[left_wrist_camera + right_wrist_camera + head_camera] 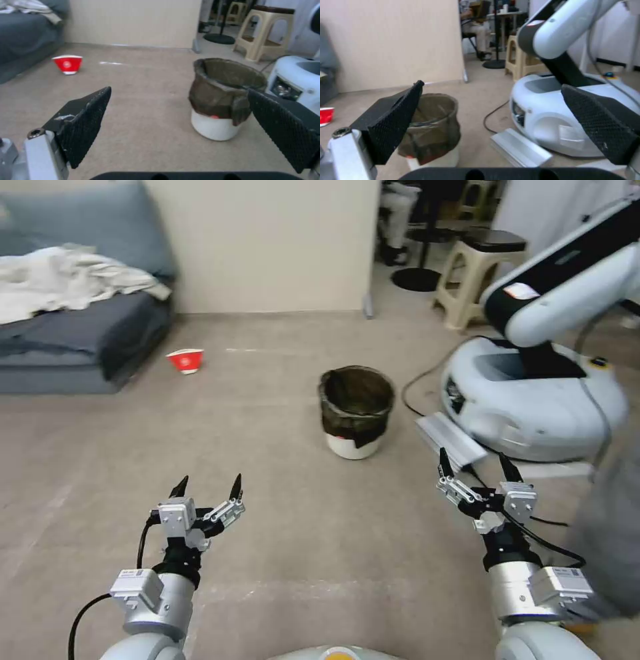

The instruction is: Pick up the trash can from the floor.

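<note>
The trash can [355, 411] is a small round white bin with a dark bag folded over its rim, standing upright on the beige floor [280, 500] ahead of me. It also appears in the left wrist view, trash can [222, 97], and in the right wrist view, trash can [435, 127]. My left gripper [207, 487] hovers open, nearer to me and left of the can. On the other side my right gripper [479, 465] is open too, nearer to me and right of the can. Neither touches it.
A second robot's white base [533, 400] and arm [567, 280] stand close to the can's right, with a black cable [417, 380] and a grey ramp [450, 440]. A red paper bowl [185, 360] lies far left by a grey sofa [73, 333]. A beige stool [477, 273] stands behind.
</note>
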